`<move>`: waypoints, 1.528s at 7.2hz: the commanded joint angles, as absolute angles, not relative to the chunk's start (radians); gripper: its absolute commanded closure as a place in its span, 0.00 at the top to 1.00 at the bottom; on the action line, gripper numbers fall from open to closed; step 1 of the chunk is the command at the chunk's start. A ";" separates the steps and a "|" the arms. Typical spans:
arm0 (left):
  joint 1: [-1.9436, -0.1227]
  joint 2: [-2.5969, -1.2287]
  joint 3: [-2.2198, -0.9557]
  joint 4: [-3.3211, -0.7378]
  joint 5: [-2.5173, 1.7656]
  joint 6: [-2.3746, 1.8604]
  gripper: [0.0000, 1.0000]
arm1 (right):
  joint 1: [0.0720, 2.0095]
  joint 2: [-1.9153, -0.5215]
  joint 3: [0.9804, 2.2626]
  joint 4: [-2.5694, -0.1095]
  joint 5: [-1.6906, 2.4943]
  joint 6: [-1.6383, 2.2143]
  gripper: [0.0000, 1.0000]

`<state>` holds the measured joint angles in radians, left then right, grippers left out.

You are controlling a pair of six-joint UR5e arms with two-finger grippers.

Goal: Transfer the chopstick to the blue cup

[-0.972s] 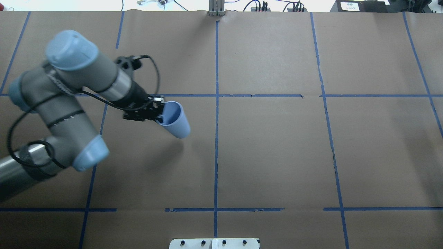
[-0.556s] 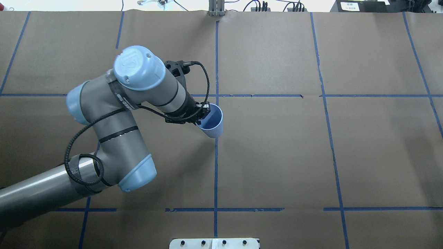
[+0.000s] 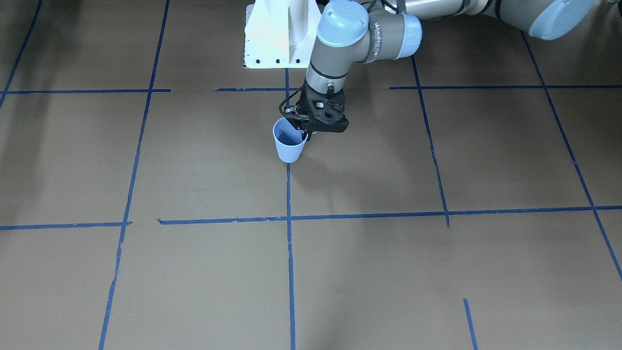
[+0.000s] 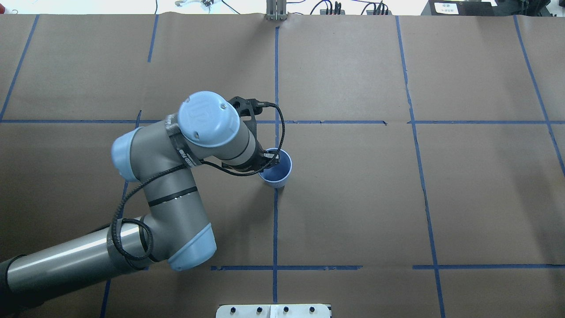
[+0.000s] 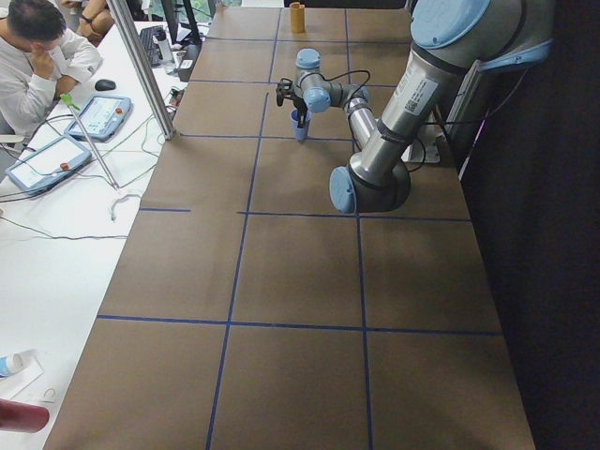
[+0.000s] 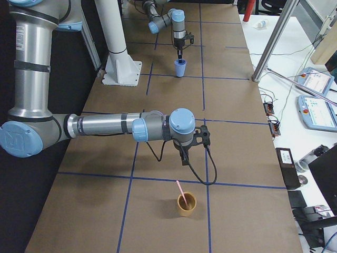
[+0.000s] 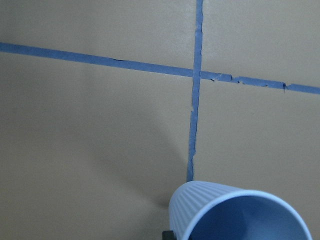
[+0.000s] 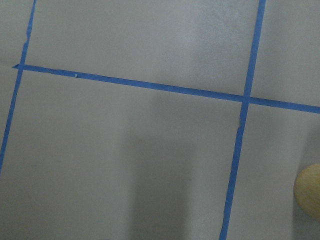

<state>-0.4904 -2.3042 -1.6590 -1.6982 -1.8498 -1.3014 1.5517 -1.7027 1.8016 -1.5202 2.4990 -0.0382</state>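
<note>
Left gripper (image 3: 307,132) is closed on the blue cup (image 3: 289,145). It pinches the rim wall on one side, one finger inside and one outside. The cup sits upright near table centre, over a tape line (image 3: 290,194). You can't tell whether its base is down on the table (image 4: 397,198) or just off it.

The chopstick (image 6: 180,190) leans in a tan cup (image 6: 186,204) at the robot's right end of the table, well apart from the blue cup. Right gripper (image 6: 183,159) hangs pointing down near the tan cup, touching neither cup nor stick.

Handling, as a judgement:
- The chopstick looks light, stiff, thin and smooth, so expect it to pivot or slip in a two-finger pinch.
- Take it on the exposed upper part, above the tan cup's rim, and lift it straight out.
- The blue cup looks thin-walled and very light. It will flex under the pinch and tip easily.
- A long stick leaning on the rim could lever the cup over if nothing steadies it.

Hard to make out:
- The right gripper shows only in the right-side view, so you cannot tell how far apart its jaws are.
- The right wrist camera shows only paper, tape and a sliver of the tan cup, with no fingers in view.
- The chopstick's lower end is hidden inside the tan cup, and the stick is absent from the overhead and front views.
- In the overhead view the wrist mostly covers the left fingers.
</note>
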 commanded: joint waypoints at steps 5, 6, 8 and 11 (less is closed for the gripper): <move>-0.497 -2.304 -1.731 -1.663 -1.833 -1.301 1.00 | 1.549 -1.691 1.805 -1.526 2.465 -0.025 0.99; -0.517 -2.239 -1.843 -1.645 -1.836 -1.301 1.00 | 1.552 -1.683 1.804 -1.531 2.368 -0.017 0.99; -0.534 -2.162 -1.940 -1.643 -1.835 -1.302 1.00 | 1.635 -1.686 1.746 -1.536 2.344 -0.028 0.94; -0.538 -2.157 -1.933 -1.643 -1.832 -1.305 1.00 | 1.694 -1.687 1.665 -1.536 2.284 -0.025 0.94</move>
<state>-0.5372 -2.1593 -1.9333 -1.6430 -1.8327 -1.3037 1.6752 -1.6848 1.6976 -1.5361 2.3009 -0.0293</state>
